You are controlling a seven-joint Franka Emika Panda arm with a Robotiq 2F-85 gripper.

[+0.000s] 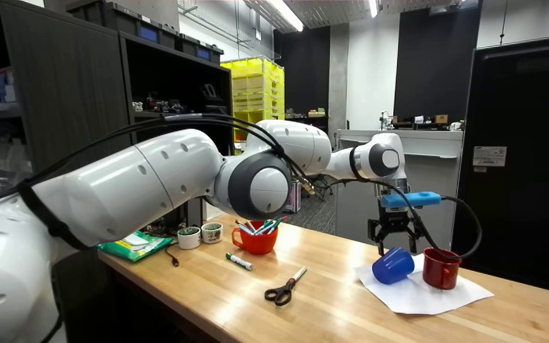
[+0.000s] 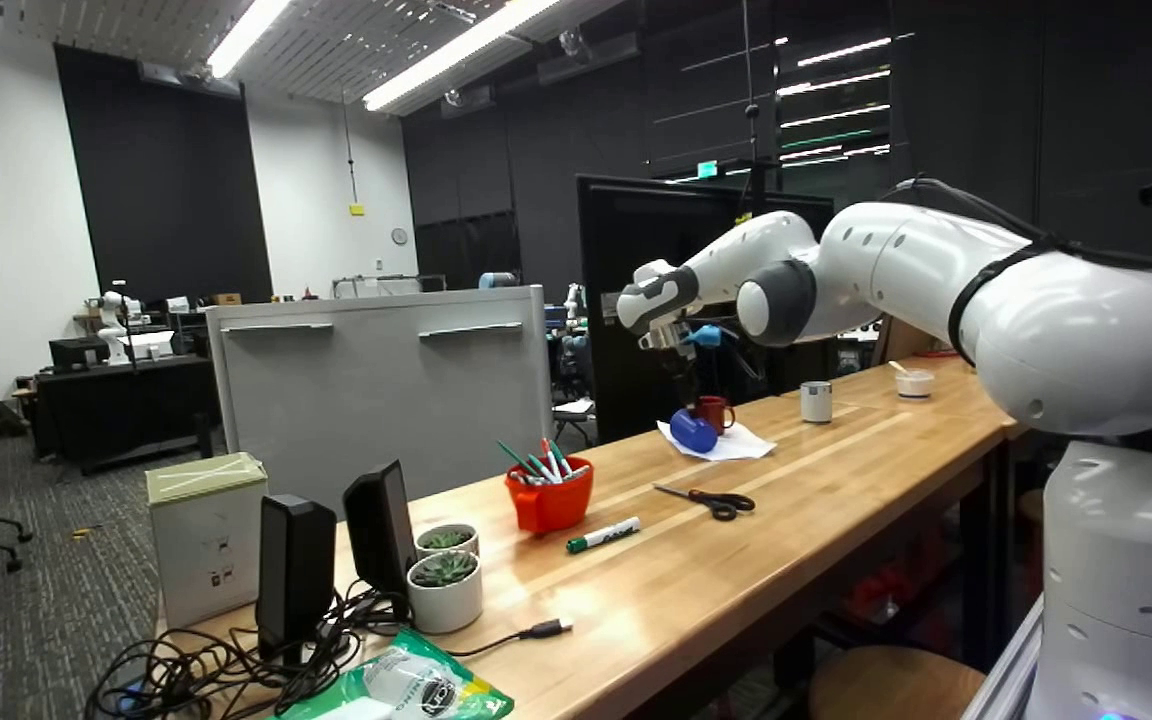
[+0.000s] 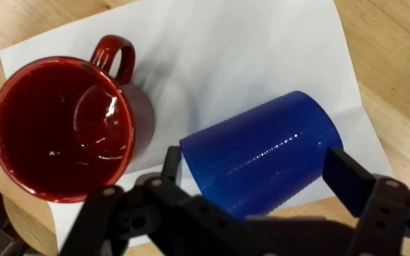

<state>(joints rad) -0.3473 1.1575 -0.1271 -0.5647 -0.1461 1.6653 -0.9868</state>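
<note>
My gripper (image 3: pixel 255 160) stands open above a blue cup (image 3: pixel 265 142) that lies on its side. Its two fingers reach toward opposite ends of the cup; the right-hand finger (image 3: pixel 347 177) overlaps one end in the wrist view, and I cannot tell whether it touches. A red mug (image 3: pixel 142 117) stands upright beside the cup, handle outward. Both rest on a white sheet of paper (image 3: pixel 279 46). In both exterior views the gripper points down close over the blue cup (image 1: pixel 392 267), with the red mug (image 2: pixel 714 412) next to it.
Scissors (image 1: pixel 281 291) and a green-capped marker (image 1: pixel 239 261) lie on the wooden table (image 1: pixel 331 309). An orange-red cup (image 2: pixel 549 500) of pens, small potted plants (image 2: pixel 446 595) and speakers (image 2: pixel 296 570) stand farther along. A white can (image 2: pixel 816 402) is past the mug.
</note>
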